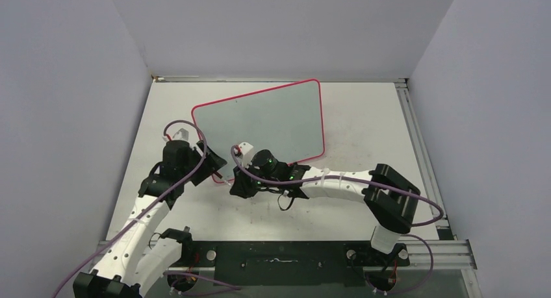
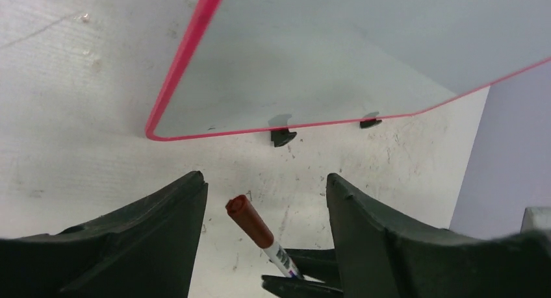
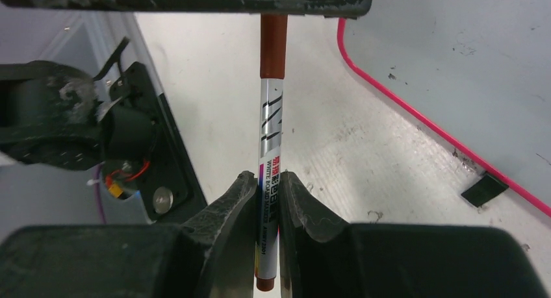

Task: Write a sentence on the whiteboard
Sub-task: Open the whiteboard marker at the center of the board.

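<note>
Evidently light, stiff and slick, the marker (image 3: 269, 149) runs up the frame's centre, pinched low on its barrel by the closed right gripper (image 3: 266, 200). The left gripper (image 2: 265, 184) gapes emptily around its cap (image 2: 242, 211). The whiteboard (image 1: 266, 119), upper centre, shows no writing; a grip nearer the tip should steady strokes.
</note>
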Robot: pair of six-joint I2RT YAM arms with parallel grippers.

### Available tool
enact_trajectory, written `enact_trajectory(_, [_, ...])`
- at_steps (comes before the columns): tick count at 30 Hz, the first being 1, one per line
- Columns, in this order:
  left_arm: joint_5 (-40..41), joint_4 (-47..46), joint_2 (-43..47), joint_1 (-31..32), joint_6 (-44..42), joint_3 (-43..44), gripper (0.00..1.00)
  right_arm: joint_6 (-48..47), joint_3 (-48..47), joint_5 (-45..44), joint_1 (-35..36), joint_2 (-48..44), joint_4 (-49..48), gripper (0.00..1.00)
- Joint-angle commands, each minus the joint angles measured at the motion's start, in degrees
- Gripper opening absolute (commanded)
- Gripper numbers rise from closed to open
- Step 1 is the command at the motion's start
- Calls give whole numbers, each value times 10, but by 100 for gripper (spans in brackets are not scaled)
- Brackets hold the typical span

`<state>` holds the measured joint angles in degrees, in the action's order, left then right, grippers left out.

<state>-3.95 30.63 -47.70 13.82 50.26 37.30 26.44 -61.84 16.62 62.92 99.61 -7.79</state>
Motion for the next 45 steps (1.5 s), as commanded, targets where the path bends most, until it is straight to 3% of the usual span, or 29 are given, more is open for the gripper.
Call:
enact_trajectory(1, [-63,-30,12,4,-127,73,66,-1,19,111,-57,-86,9,5])
enact_trajectory(4, [-112,-38,9,9,-200,100,68,-15,30,193,-99,-111,51,5])
enact_trajectory(11, [-227,-56,-6,45,-370,151,69,-133,-7,248,-151,-147,310,5])
enact_trajectory(14, [-247,-46,-10,98,-459,153,69,-172,0,295,-177,-160,372,5])
enact_trajectory(19, [-199,-27,-14,226,-572,127,69,-196,-4,365,-217,-167,446,5])
enact_trajectory(28, [-178,-78,-9,326,-613,60,71,-227,-46,415,-218,-184,519,5])
enact_trajectory(36, [-127,-103,-26,417,-636,52,71,-251,-77,413,-191,-177,561,5])
enact_trajectory(45, [-107,-129,-56,457,-639,52,59,-260,-87,411,-173,-175,574,5])
